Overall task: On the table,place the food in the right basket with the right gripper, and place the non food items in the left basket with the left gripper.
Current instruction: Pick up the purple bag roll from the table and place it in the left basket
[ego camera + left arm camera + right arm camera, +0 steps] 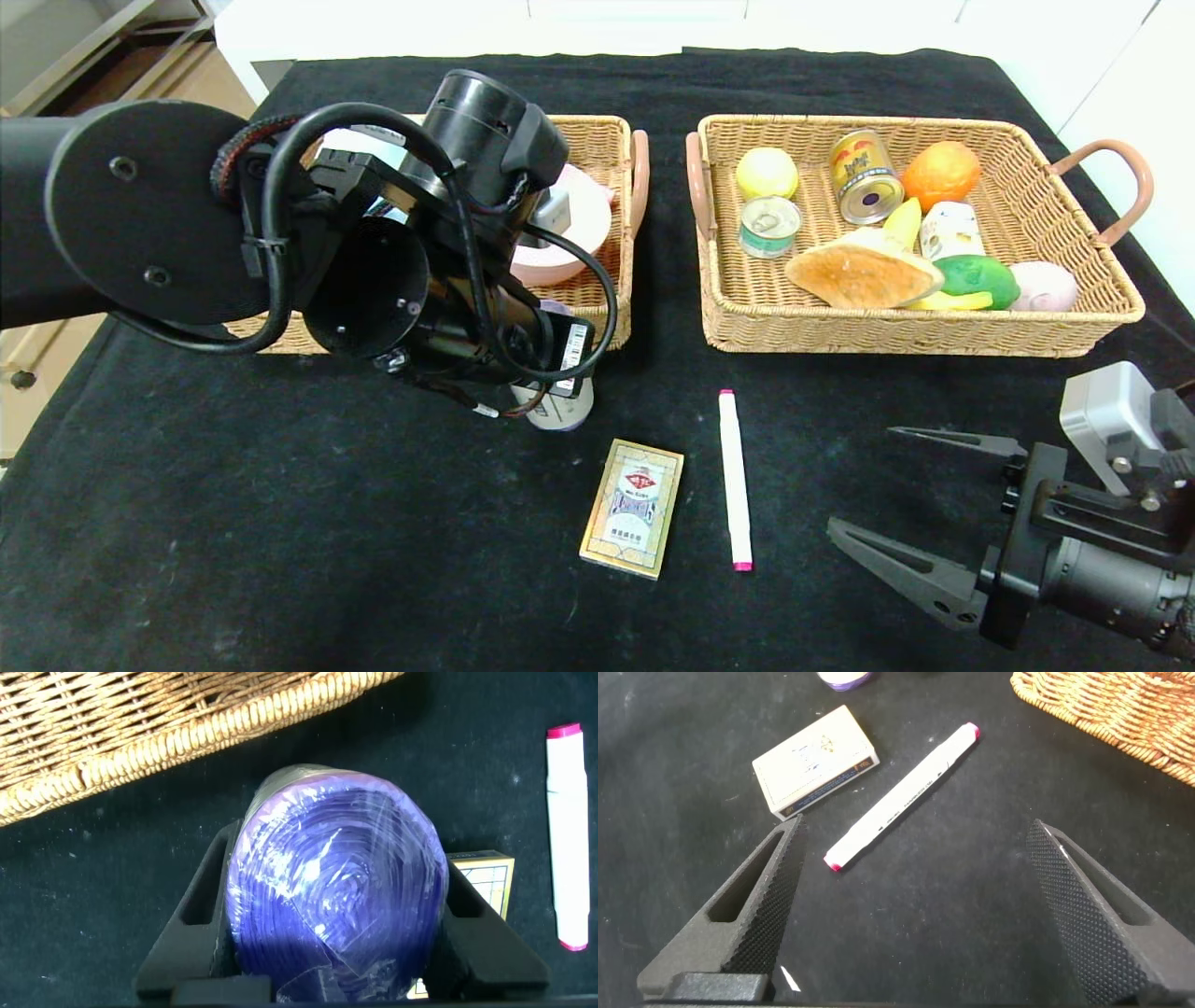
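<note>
Purple roll (336,891) upright between left tool (341,943) fingers.

left gripper (338,938) fingers around purple roll (336,891) | marker (566,849) nearby

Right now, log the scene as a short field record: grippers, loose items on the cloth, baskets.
left gripper: fingers on either side of the purple plastic-wrapped roll, just in front of the left basket
right gripper: open, empty, low over the black cloth
loose items: card box; white marker with pink cap
left basket contents: pink bowl with a grey-white item in it
right basket: food, including cans, bread, fruit
</note>
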Tool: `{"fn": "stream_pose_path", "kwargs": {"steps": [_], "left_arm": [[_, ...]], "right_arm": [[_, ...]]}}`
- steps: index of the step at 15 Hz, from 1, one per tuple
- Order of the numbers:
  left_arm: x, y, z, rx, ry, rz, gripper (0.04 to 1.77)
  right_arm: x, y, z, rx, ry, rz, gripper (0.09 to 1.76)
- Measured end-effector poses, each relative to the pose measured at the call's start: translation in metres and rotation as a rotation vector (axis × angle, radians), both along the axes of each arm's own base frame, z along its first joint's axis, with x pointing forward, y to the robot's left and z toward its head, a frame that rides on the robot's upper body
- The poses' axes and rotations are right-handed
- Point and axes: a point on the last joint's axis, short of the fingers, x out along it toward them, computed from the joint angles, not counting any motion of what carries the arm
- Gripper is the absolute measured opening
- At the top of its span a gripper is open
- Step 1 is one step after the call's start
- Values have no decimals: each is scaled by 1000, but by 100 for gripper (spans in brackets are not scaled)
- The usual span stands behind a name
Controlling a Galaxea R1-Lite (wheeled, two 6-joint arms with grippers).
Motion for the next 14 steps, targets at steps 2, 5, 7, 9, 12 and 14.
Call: {"fn": "stream_pose_path", "kwargs": {"steps": [2, 5, 7, 9, 12, 14], "left_arm": [[0, 0, 0, 1, 1, -1, 100], [0, -1, 0, 3, 2, -3, 100], [0, -1, -1, 4, 1, 1, 100], [-1, -1, 0, 4, 3, 1, 100], [-12, 2, 3, 16, 5, -23, 100], [-24, 8, 11, 6, -16, -35, 100]], "right_arm": [[0, 0, 0, 0, 0, 0, 171], [0, 0, 0, -1, 1, 1, 171], [0, 0, -1, -1, 2, 1, 171], [0, 0, 0, 0, 2, 3, 171], [-1, 0, 0, 1, -3, 5, 171], [-2, 0, 1, 2, -4, 7, 171]]}}
